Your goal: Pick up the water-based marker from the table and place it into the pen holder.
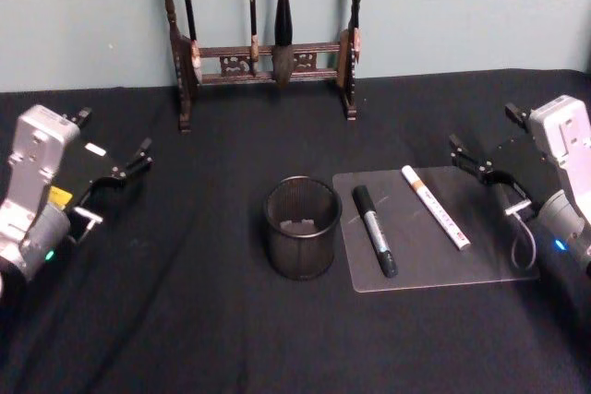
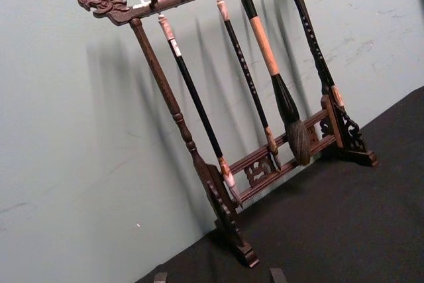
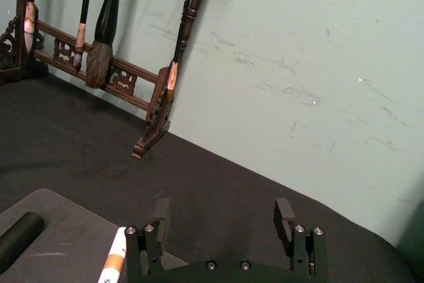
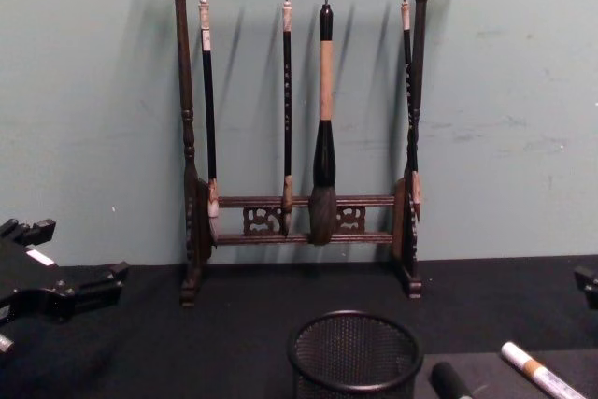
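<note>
Left gripper (image 1: pixel 138 160), right gripper (image 1: pixel 466 158) parked, fingers apart; black marker (image 1: pixel 374 231), white marker (image 1: pixel 435 207) on mat (image 1: pixel 499 260) beside pen holder (image 1: pixel 300 228).

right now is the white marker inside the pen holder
No, the white marker lies flat on the clear mat, beside the pen holder and outside it.

Arm ends. The left gripper (image 1: pixel 138 156) and right gripper (image 1: pixel 466 161) have black finger assemblies on pale grey, boxy wrist housings (image 1: pixel 37 149). Each grey wrist carries a small blue-green light (image 1: pixel 48 255). The left bears a white sticker (image 1: pixel 95 148) and what may be a yellow label (image 1: pixel 58 195). A grey cable (image 1: pixel 524 246) loops beside the right, and bright screws (image 3: pixel 298 228) stud its finger mounts.
</note>
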`<action>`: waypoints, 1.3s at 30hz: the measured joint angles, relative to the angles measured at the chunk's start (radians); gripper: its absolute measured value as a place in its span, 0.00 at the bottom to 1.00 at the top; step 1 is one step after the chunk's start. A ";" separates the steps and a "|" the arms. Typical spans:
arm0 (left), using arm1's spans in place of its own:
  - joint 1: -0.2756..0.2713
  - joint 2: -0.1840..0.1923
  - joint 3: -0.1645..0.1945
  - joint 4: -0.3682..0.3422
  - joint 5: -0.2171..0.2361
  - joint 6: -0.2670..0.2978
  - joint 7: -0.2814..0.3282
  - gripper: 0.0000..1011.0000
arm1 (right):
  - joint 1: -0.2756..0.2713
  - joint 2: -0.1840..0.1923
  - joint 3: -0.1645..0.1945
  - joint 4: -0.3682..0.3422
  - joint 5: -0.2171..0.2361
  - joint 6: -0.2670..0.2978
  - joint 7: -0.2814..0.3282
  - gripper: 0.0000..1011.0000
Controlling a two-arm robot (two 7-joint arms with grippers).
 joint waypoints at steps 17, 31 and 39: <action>0.000 0.000 0.000 0.000 0.000 0.000 0.000 0.99 | 0.000 0.000 0.000 0.000 0.000 0.000 0.000 0.99; 0.000 0.000 0.000 0.000 0.000 0.000 0.000 0.99 | 0.000 0.000 0.000 0.000 0.000 0.000 0.000 0.99; 0.000 0.000 0.000 0.000 0.000 0.000 0.000 0.99 | 0.000 0.000 0.000 0.000 0.000 0.000 0.000 0.99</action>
